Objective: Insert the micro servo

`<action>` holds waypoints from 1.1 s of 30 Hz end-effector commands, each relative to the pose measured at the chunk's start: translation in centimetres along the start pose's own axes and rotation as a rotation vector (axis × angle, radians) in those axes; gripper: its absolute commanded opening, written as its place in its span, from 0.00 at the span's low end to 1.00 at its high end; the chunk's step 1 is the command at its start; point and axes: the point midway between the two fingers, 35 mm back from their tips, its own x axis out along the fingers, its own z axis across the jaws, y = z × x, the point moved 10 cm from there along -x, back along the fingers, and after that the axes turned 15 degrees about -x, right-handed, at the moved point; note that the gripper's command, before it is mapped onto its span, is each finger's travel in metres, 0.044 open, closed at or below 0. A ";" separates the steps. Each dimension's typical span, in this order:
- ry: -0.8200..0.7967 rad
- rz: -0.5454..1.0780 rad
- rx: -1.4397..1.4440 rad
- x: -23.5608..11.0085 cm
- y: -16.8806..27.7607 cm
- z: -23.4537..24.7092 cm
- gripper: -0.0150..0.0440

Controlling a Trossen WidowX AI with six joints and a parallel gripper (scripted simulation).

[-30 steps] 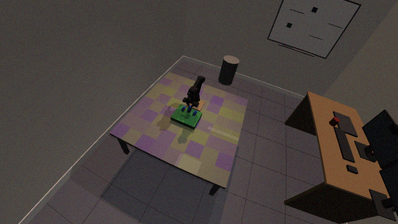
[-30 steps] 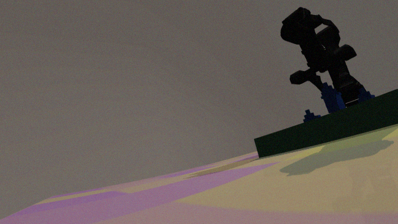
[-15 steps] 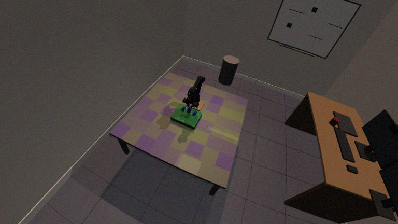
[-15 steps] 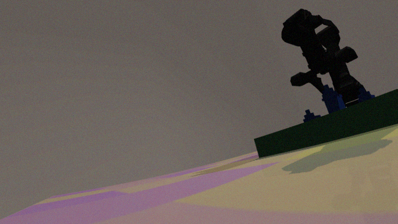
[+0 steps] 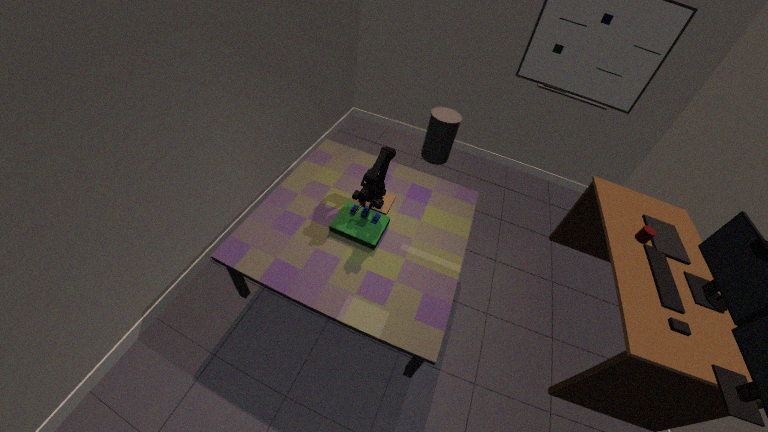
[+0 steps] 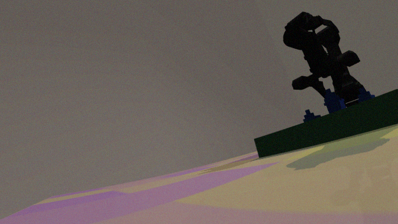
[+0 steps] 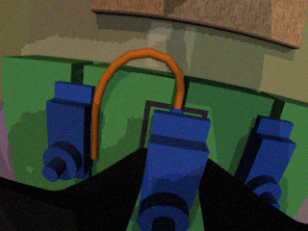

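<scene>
My gripper (image 7: 173, 162) (image 5: 366, 205) (image 6: 337, 99) is shut on the loose blue micro servo (image 7: 175, 173) (image 6: 332, 101), shaft end toward the wrist camera. It holds the servo upright over the dark-outlined pocket (image 7: 199, 111) in the middle of the green deck (image 7: 38, 80) (image 5: 362, 233) (image 6: 323, 133). The servo's body covers most of the outline. In the exterior view it stands taller than the seated servo (image 6: 311, 115) to its left. Its orange cable (image 7: 122, 64) arcs from the servo's far end over to the left. I cannot tell how deep the servo sits.
Two more blue servos sit in the deck, one on the left (image 7: 64, 135) and one on the right (image 7: 269, 154). A brown pad (image 5: 389, 202) lies just behind the deck on the checkered table (image 5: 317, 280). A bin (image 5: 440, 134) and a desk (image 5: 645, 291) stand on the floor.
</scene>
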 end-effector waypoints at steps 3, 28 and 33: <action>-0.002 0.000 0.000 0.6 0.0 0.0 0.25; -0.002 0.000 0.000 2.7 0.0 0.0 0.25; -0.002 0.000 0.000 3.1 0.0 0.0 0.25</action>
